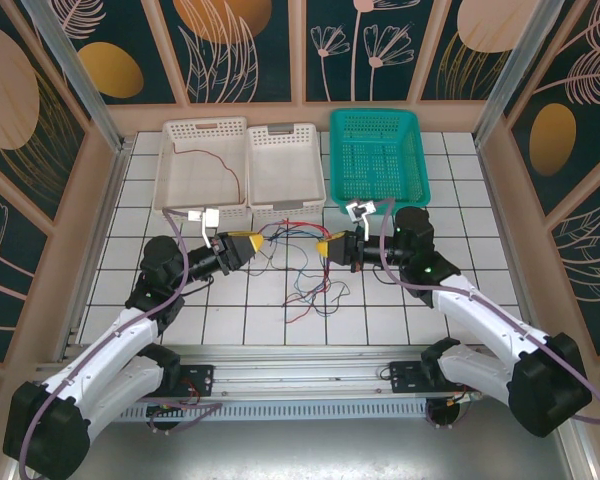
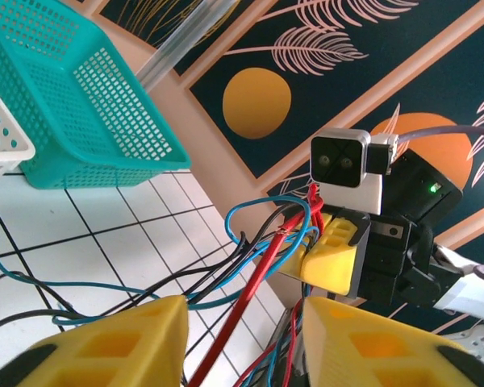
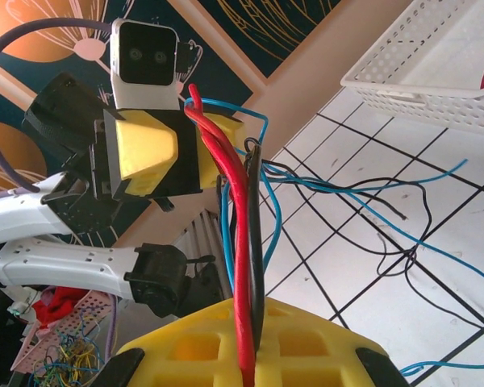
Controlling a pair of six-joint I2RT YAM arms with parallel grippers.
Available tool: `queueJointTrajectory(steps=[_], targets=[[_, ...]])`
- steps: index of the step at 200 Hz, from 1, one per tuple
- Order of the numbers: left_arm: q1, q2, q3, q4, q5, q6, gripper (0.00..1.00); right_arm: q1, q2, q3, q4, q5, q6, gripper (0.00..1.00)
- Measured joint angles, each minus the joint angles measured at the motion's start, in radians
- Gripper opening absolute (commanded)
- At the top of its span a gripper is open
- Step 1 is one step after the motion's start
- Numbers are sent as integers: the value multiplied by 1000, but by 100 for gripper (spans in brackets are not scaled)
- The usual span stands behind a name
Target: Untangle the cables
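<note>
Several loose strands of the cables [image 1: 315, 290] lay crossed on the white tiled table [image 1: 180, 300], nearest the arm bases: blue, black and red in one tangle. They hung down from a bundle stretched just behind them.

That bundle ran between two ends. Left gripper [image 1: 248, 243] pointed right and right gripper [image 1: 330, 247] pointed left. Tips faced each other, near but apart, both well above the tiles.

Right gripper: jaws clenched on the cables. In the right wrist view, a red strand and a black strand came straight out of the closed yellow jaws and ran up to the left gripper. Blue strands looped beside them.

Left gripper: jaws released, with the yellow halves clearly apart in the left wrist view. One red strand ran through that gap toward the right gripper. Couldn't tell what held it at the left end.

Further back, three baskets stood in a row along the far side of the table. Left white basket [image 1: 205, 125] had a separate red cable [image 1: 230, 165] lying curved inside it, well apart from the bundle. Middle white basket [image 1: 288, 130] sat right against it. Teal basket [image 1: 375, 115] was just right of that, with the right arm's wrist near its front edge.

Farthest back were dark wall panels [image 1: 240, 40] with leaf and circle prints.
</note>
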Motion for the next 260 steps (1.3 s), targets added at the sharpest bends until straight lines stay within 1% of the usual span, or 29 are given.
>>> queueJointTrajectory(steps=[53,78,103,118,122,136,155,168,197,229,242,260], targets=[[0,-19,-4,10,11,-3,0,0,7,0,2,1,1,0],[0,-26,-6,12,10,-6,0,0,23,0,1,7,0,0],[0,-41,-5,-1,-15,-6,0,0,46,2,-16,45,-4,0],[0,-50,-5,-20,-46,-6,0,0,68,15,-53,89,-11,3],[0,-51,-5,-26,-56,-6,0,0,77,21,-66,104,-16,5],[0,-52,-5,-48,-90,-6,0,0,113,43,-105,149,-29,17],[-1,-52,-5,-79,-145,-10,0,-2,151,59,-147,221,-48,31],[-1,-52,-5,-98,-182,-14,0,-5,164,60,-175,268,-59,37],[-1,-43,-5,-138,-262,-28,0,-9,180,61,-218,339,-68,43],[-1,-34,-6,-146,-295,-55,0,-6,177,61,-220,340,-79,47],[-1,-36,-6,-146,-299,-65,0,11,175,61,-211,334,-83,48],[-1,-46,-5,-146,-302,-82,0,71,175,61,-201,331,-98,48]])
